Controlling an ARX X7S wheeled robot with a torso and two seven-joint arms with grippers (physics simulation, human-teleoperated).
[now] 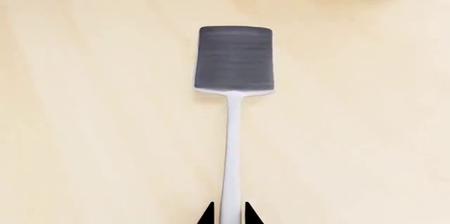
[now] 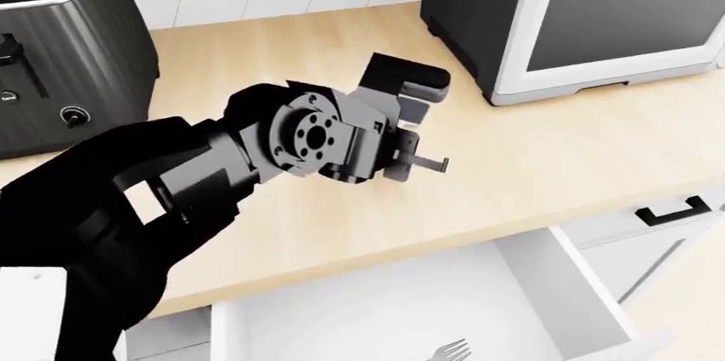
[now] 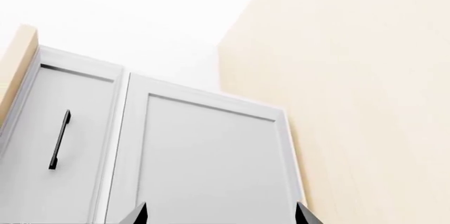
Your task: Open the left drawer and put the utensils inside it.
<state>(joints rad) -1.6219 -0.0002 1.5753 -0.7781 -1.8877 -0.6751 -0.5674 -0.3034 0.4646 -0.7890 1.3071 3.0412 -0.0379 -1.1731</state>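
Note:
The small spatula [image 1: 233,60], with a dark grey square head and a pale thin handle, lies straight ahead of my left gripper [image 1: 229,216] over the light wooden counter [image 1: 91,103]. Both black fingertips [image 1: 206,214] sit just off the handle's sides, so the gripper is not yet shut on it. In the head view my left gripper [image 2: 422,160] hangs over the counter's middle and the spatula's grey head shows between its fingers. Below the counter edge the left drawer [image 2: 362,310] stands pulled out, and the fork's silvery tines [image 2: 453,350] lie inside it. My right gripper [image 3: 221,216] is open, facing white cabinet doors [image 3: 204,150].
A dark toaster [image 2: 57,47] stands at the counter's back left and a black and white oven [image 2: 578,13] at the back right. The matching second drawer [image 2: 634,234] with a black handle [image 2: 674,208] is shut to the right of the open one.

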